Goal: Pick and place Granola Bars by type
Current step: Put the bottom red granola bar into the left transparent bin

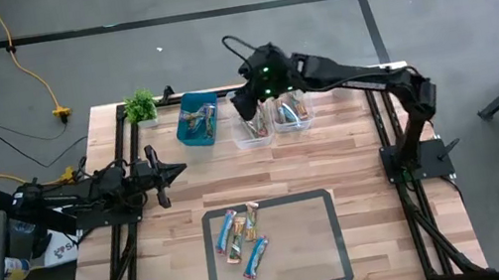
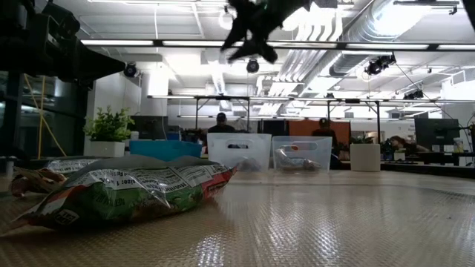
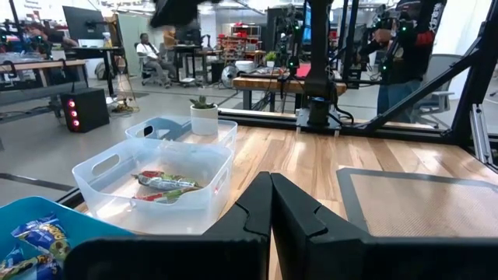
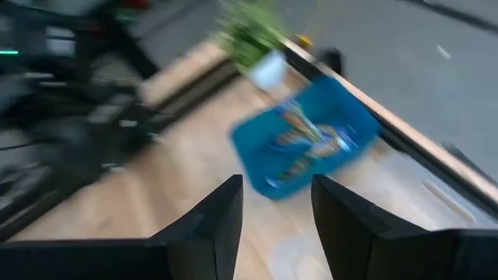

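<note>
The right gripper (image 1: 246,106) hangs open and empty above the clear bins (image 1: 252,125) at the table's far edge, likely between drops. The teal bin (image 1: 197,120) beside them holds blue bars. Four Granola Bars (image 1: 242,239) wait on the mat (image 1: 316,245) near the front edge. The left gripper (image 1: 177,171) rests shut by the left edge.

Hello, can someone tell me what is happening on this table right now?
A two-armed robot is sorting granola bars by type from a mat into bins. The right hand hangs open and empty above the clear bins, near the teal bin that already holds bars. Both clear bins have bars too. The left hand waits shut at the table's left side. Several bars are still on the mat.
</note>
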